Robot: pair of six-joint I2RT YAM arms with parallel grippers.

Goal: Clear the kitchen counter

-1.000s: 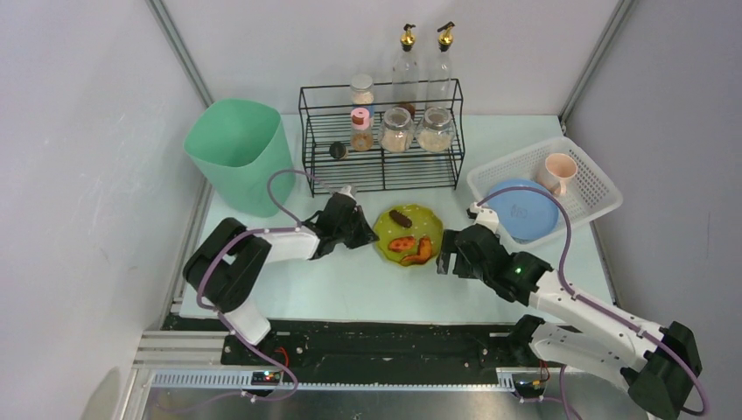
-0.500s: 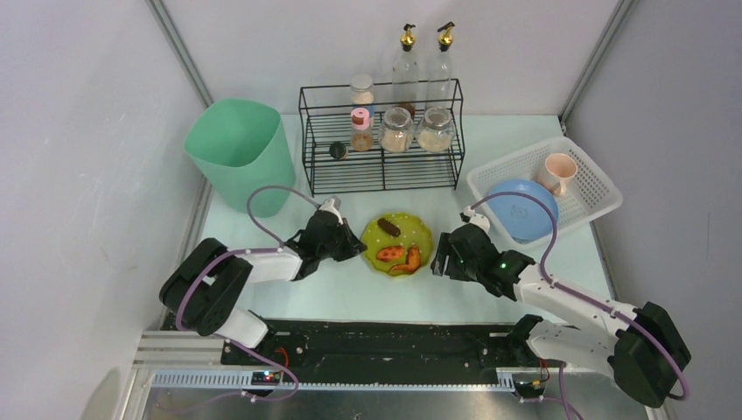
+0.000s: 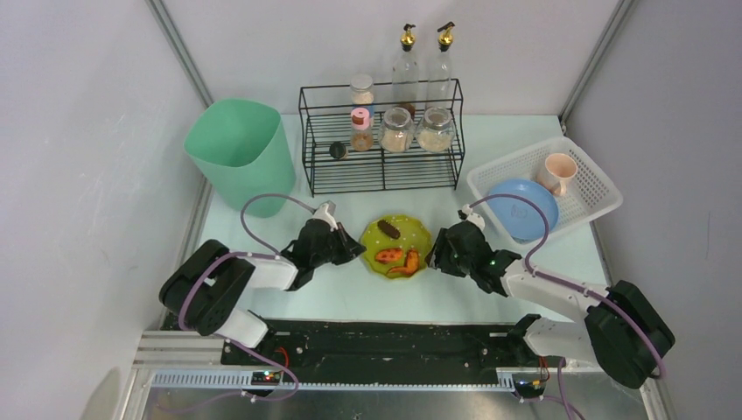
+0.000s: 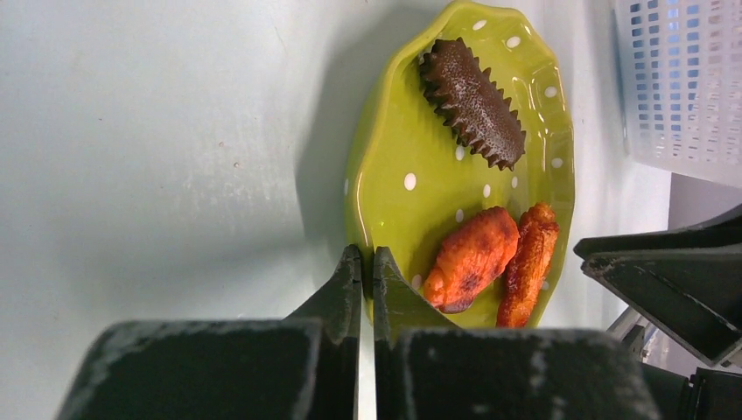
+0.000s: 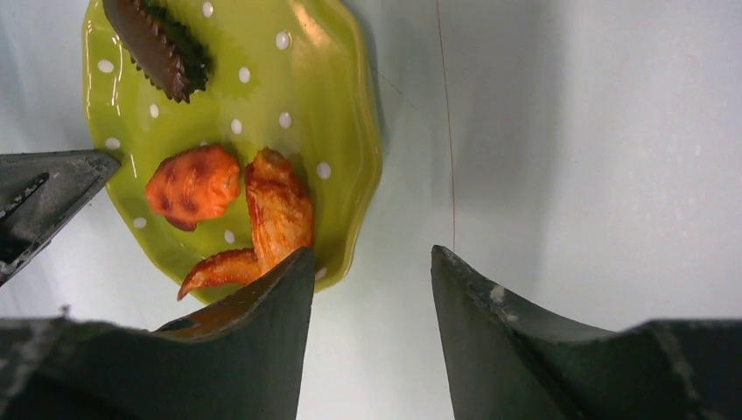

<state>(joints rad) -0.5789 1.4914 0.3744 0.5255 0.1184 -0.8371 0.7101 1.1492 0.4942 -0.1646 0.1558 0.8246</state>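
Note:
A lime-green dotted plate lies on the kitchen counter, near its front middle. It carries a brown spiky sea cucumber, an orange nugget and a fried wing. My left gripper is shut on the plate's left rim, one finger under it and one inside. On the plate's right side my right gripper is open. Its left finger overlaps the wing's end and the rim, its right finger is over bare counter. In the top view the left gripper and right gripper flank the plate.
A mint-green bin stands at the back left. The black wire rack behind the plate holds jars, with two bottles behind it. At the right, a white basket holds a blue plate and a pink cup.
The left gripper has dragged the green plate nearer and to the left. The right gripper followed to the plate's right rim and its jaws have narrowed.

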